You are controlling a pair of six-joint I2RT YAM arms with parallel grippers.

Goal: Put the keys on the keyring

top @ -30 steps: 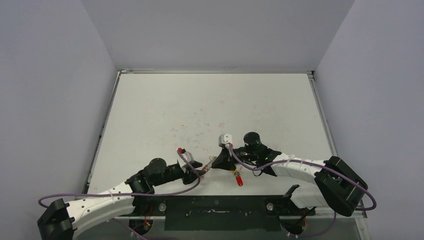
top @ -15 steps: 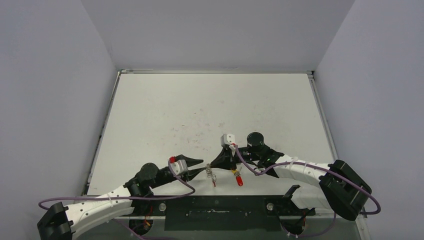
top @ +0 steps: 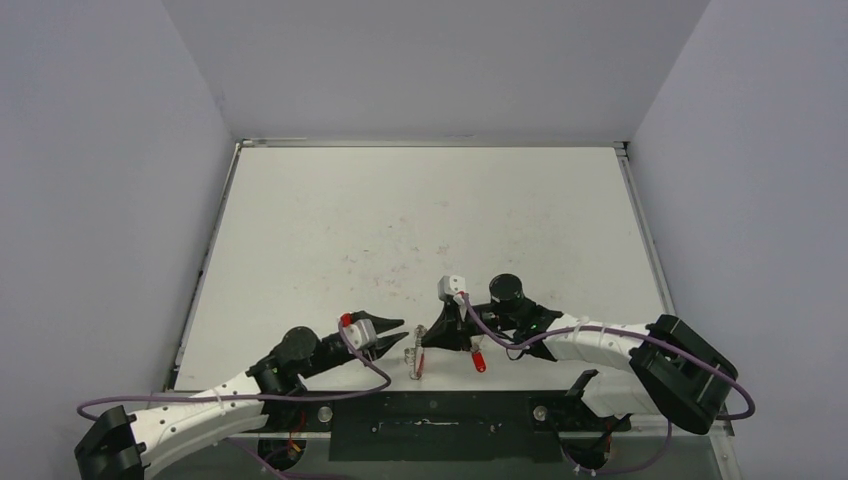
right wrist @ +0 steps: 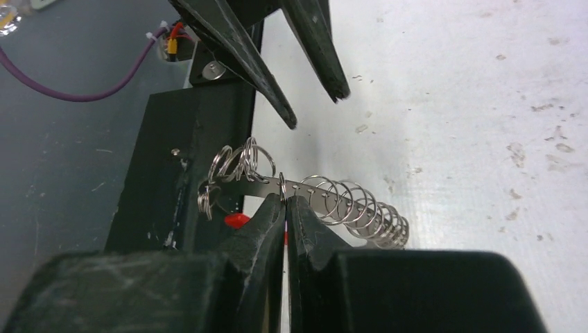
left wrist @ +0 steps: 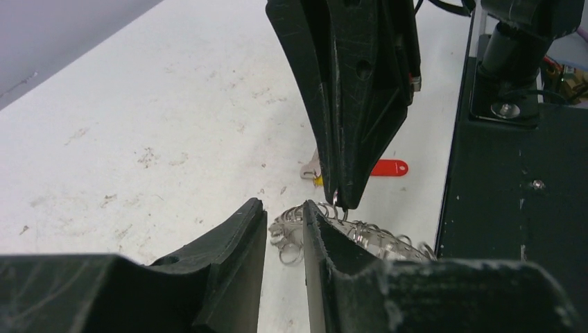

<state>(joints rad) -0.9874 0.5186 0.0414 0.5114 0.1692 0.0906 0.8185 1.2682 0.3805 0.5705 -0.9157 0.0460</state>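
The keyring (right wrist: 333, 201), a silvery strip threaded with several wire rings, hangs level well above the table. My right gripper (right wrist: 284, 198) is shut on one of its rings. In the top view the keyring (top: 413, 355) sits between the two grippers near the front edge. My left gripper (left wrist: 284, 205) stands just left of it with jaws a little apart and nothing between them, the rings (left wrist: 360, 232) lying past its right finger. The red-headed key (left wrist: 388, 167) lies flat on the table under the right arm. A yellow head (left wrist: 317, 180) peeks out beside it.
The black mounting plate (top: 440, 425) runs along the near table edge right below the grippers. Grey walls close in the white table (top: 420, 220) on the left, right and far sides. Purple cables (top: 370, 365) loop off both wrists.
My left arm has risen a little, and its jaws have narrowed. The keyring now hangs from the right gripper alone, slightly nearer the front edge.
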